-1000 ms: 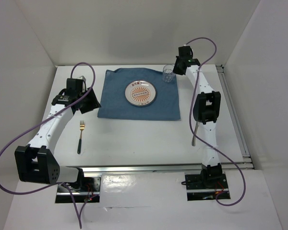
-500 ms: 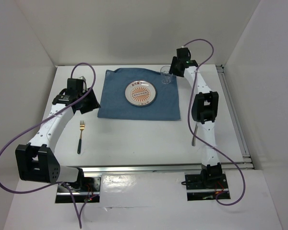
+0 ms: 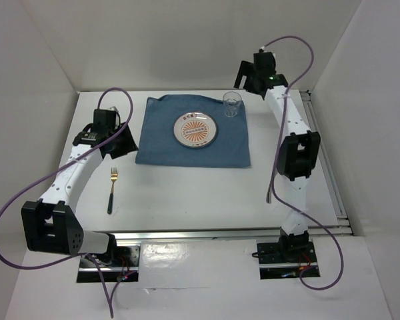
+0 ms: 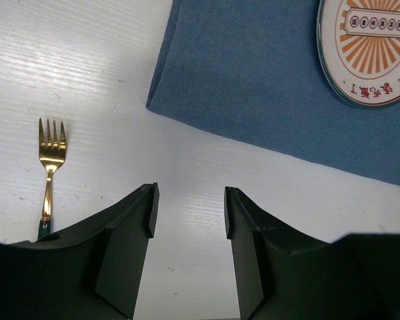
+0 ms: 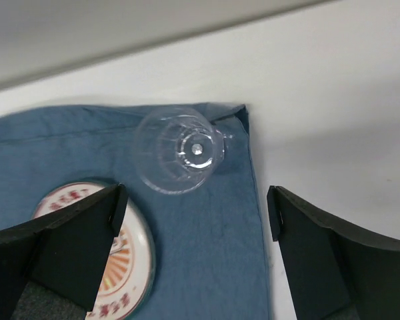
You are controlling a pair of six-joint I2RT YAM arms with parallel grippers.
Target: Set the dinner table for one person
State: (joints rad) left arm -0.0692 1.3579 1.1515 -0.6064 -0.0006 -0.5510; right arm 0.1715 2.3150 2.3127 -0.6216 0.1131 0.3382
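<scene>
On the white dinner table (image 3: pixel 187 193) lies a blue cloth (image 3: pixel 193 150) with a round orange-patterned plate (image 3: pixel 195 129) on it. A clear glass (image 3: pixel 232 104) stands upright on the cloth's far right corner. My right gripper (image 3: pixel 245 75) hangs open above and just behind it; in the right wrist view the glass (image 5: pixel 179 150) sits beyond the gripper (image 5: pixel 197 203), free of both fingers. A gold fork (image 3: pixel 112 190) with a dark handle lies left of the cloth. My left gripper (image 3: pixel 123 141) hovers open and empty near the cloth's left edge, with the fork (image 4: pixel 51 157) to its left.
A thin metal utensil (image 3: pixel 269 190) lies on the right side of the table, partly hidden behind the right arm. A metal rail (image 3: pixel 323 167) runs along the table's right edge. White walls close in the back and sides.
My right gripper has opened, let go of the glass and risen up and back from it. The glass stays standing on the cloth corner. The left arm has not moved.
</scene>
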